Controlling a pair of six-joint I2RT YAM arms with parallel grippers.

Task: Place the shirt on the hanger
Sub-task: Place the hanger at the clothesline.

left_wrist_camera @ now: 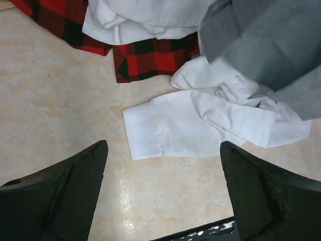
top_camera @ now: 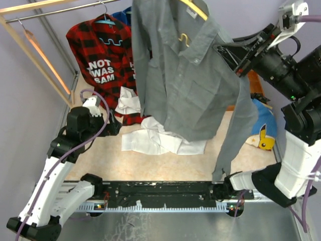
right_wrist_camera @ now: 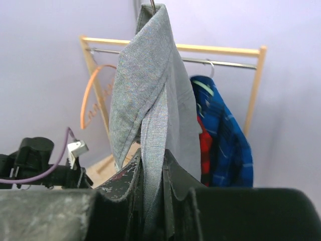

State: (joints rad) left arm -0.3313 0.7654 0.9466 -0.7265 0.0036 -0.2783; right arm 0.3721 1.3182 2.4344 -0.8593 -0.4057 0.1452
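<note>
Right jaws pinch grey shirt [top_camera: 185, 75] above crumpled white shirt [top_camera: 150, 141].

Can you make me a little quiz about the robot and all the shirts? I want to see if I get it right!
1. True or false: the left jaws are shut on the white shirt.
2. What do the right jaws grip? A) the grey shirt B) the red plaid shirt C) a teal hanger
3. Fill in the gap: the hanger inside the grey shirt is pale ____.

Key: 1 false, they are open above it. 2 A. 3 yellow.
</note>
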